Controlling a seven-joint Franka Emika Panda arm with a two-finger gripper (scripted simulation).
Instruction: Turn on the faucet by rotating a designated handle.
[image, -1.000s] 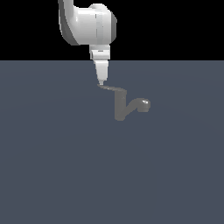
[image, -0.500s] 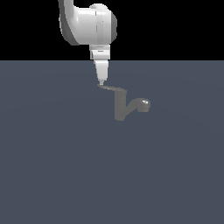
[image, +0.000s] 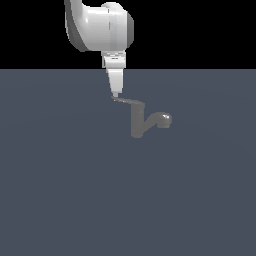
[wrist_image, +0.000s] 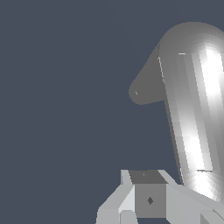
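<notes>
The small grey faucet (image: 136, 125) stands upright on the dark floor, its curved spout ending in a shiny rounded tip (image: 165, 119) towards the exterior view's right. The thin flat handle (image: 129, 103) projects from the top of the body towards the exterior view's left. My gripper (image: 116, 94) points straight down with its fingers together, and its tip touches the outer end of the handle. It holds nothing. In the wrist view the faucet (wrist_image: 192, 109) fills the right part of the frame as a large shiny grey rounded shape, right beside my gripper (wrist_image: 148, 199).
The white arm (image: 100, 27) hangs above the faucet against a black background. The flat dark grey floor (image: 75, 200) spreads all around the faucet.
</notes>
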